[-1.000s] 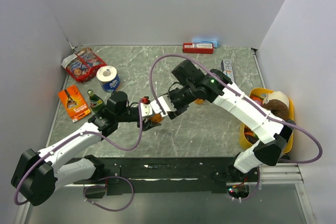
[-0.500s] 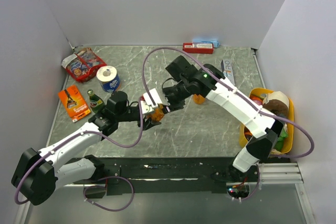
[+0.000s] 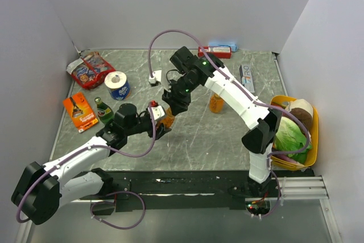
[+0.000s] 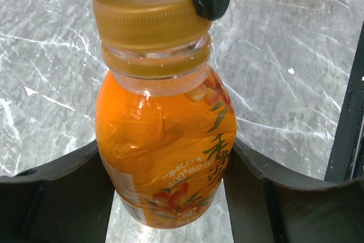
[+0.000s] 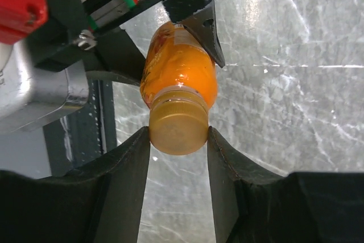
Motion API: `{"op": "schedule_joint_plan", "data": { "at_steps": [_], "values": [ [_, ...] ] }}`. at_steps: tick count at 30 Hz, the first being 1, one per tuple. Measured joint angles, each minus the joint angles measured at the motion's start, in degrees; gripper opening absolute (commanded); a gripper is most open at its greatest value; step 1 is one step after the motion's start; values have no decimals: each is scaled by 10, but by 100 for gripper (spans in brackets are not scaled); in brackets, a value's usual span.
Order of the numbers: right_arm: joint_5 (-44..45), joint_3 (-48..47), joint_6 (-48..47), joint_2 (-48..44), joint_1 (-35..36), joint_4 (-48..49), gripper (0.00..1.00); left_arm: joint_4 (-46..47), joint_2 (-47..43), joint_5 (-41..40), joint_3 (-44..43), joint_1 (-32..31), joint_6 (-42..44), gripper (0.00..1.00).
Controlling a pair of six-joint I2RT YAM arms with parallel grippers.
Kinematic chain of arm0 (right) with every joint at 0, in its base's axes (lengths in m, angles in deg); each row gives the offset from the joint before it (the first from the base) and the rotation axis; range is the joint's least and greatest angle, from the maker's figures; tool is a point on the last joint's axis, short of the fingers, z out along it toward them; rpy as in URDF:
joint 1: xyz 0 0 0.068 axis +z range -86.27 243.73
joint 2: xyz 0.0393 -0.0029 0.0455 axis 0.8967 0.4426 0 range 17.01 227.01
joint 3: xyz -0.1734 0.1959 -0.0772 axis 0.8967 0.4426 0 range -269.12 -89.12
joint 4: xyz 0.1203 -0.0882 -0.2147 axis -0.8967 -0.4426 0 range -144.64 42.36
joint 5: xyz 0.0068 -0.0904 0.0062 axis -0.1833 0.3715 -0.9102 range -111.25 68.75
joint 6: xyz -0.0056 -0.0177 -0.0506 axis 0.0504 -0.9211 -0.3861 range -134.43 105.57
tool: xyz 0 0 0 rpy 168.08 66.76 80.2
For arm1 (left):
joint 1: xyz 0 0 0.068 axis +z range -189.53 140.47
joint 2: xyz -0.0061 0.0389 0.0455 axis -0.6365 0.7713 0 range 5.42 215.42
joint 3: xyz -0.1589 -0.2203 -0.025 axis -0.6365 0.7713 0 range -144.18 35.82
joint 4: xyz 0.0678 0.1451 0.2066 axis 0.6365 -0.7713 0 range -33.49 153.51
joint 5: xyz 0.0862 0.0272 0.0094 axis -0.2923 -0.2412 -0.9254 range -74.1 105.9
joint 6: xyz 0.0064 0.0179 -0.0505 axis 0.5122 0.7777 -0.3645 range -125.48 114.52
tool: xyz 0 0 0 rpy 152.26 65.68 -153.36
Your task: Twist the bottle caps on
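Note:
My left gripper (image 4: 170,186) is shut on a small orange bottle (image 4: 165,140) and holds it upright above the table, left of centre in the top view (image 3: 166,119). A gold cap (image 4: 149,12) sits on its neck. My right gripper (image 5: 178,140) comes down from above and is shut on that cap (image 5: 178,131), with the bottle (image 5: 179,78) below it. In the top view the right gripper (image 3: 173,105) is behind and to the right of the left gripper (image 3: 162,122). A second orange bottle (image 3: 216,102) stands on the table to the right. I cannot tell whether it has a cap.
A toilet-paper roll (image 3: 117,85), a dark green bottle (image 3: 102,108), snack packets (image 3: 90,69) and an orange packet (image 3: 79,111) lie at the left. A red box (image 3: 215,52) is at the back. A yellow basket (image 3: 311,140) with greens is at the right.
My right arm has swung left and back, and its wrist has turned, so its gripper now stands above the bottle. My left gripper has kept hold of the bottle, shifting slightly.

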Motion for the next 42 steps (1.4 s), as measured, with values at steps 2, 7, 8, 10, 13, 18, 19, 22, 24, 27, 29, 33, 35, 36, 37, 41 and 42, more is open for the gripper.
{"op": "schedule_joint_plan", "data": {
  "at_steps": [2, 7, 8, 10, 13, 18, 19, 22, 24, 27, 29, 33, 35, 36, 37, 41, 42],
  "values": [
    [1, 0, 10, -1, 0, 1, 49, 2, -2, -3, 0, -1, -2, 1],
    [3, 4, 24, -11, 0, 13, 58, 30, -10, -14, 12, -2, -21, 1],
    [3, 14, 27, -18, 0, 21, 63, 39, -10, -17, 14, -1, -29, 1],
    [8, 35, 32, -33, 1, 32, 85, 55, -11, -17, 16, 1, -45, 1],
    [11, 49, 42, -44, 1, 33, 99, 82, -12, -18, 16, 6, -65, 1],
    [34, 49, 50, -50, 1, 35, 99, 98, -12, -17, 18, 8, -75, 1],
    [40, 49, 48, -54, 1, 34, 99, 98, -12, -17, 18, 8, -75, 1],
    [59, 57, 35, -74, -4, 27, 99, 98, -12, -16, 19, 8, -74, 1],
    [65, 77, 18, -98, -18, 19, 99, 95, -14, -12, 19, 9, -72, 1],
    [66, 87, -29, -128, -59, 0, 99, 77, -17, 17, 17, 13, -47, 1],
    [62, 85, -74, -144, -83, 0, 98, 54, -17, 41, 11, 15, -19, 1],
    [22, 73, -191, -172, -82, 9, 90, -11, -10, 100, -17, 15, 58, 1],
    [8, 72, -247, -183, -62, 12, 88, -29, -4, 115, -30, 15, 82, 1],
    [1, 73, -277, -188, -49, 12, 89, -41, 0, 122, -39, 15, 95, 1],
    [-4, 76, -312, -194, -38, 13, 88, -49, 5, 128, -47, 15, 106, 1],
    [-17, 97, -405, -200, 6, 6, 89, -72, 14, 139, -69, 15, 136, 1],
    [-19, 105, -424, -200, 12, 4, 89, -78, 15, 140, -72, 15, 139, 1]
  ]
}}
